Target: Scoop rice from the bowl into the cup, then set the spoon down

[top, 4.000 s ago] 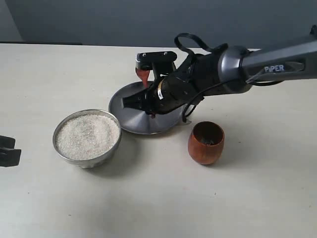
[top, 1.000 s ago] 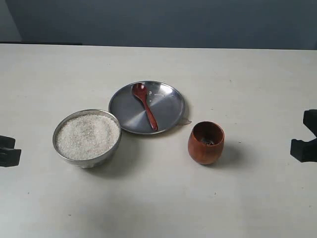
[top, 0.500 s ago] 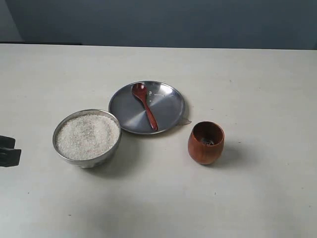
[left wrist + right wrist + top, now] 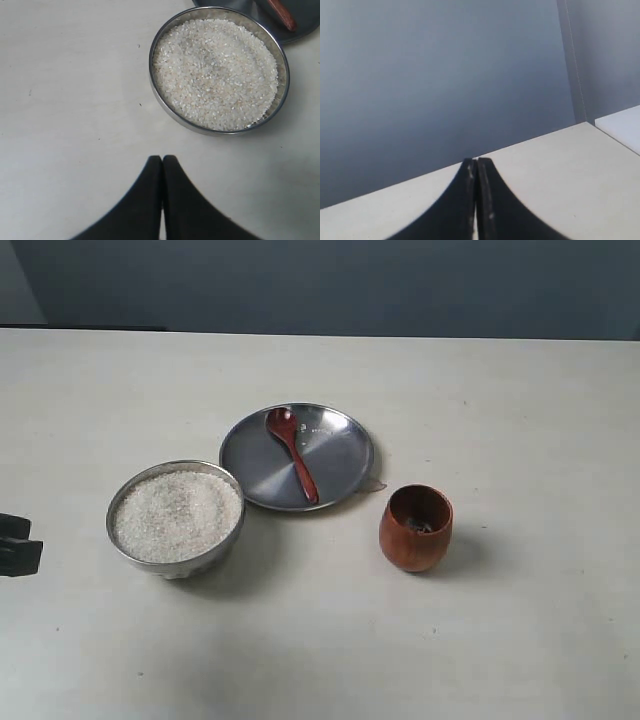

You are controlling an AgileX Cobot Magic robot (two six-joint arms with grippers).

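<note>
The silver bowl (image 4: 215, 476) full of white rice (image 4: 176, 515) stands at the left of the table; the left wrist view shows the bowl (image 4: 156, 87) and its rice (image 4: 215, 72) too. The dark wooden spoon (image 4: 292, 452) lies alone on a flat steel plate (image 4: 345, 445). The reddish-brown cup (image 4: 415, 528) stands to the right with a few grains inside. My left gripper (image 4: 12, 544) rests at the left edge, shut and empty (image 4: 162, 159), short of the bowl. My right gripper (image 4: 476, 161) is shut, empty, facing a grey wall, outside the exterior view.
The steel plate sits behind and between the bowl and the cup, and a corner of it shows in the left wrist view (image 4: 305, 20). The pale table (image 4: 520, 400) ends at a dark grey back wall (image 4: 320, 285).
The right arm, over the plate four seconds ago, has pulled away to the right and left the exterior view. The spoon stays on the plate. The left gripper has not moved.
</note>
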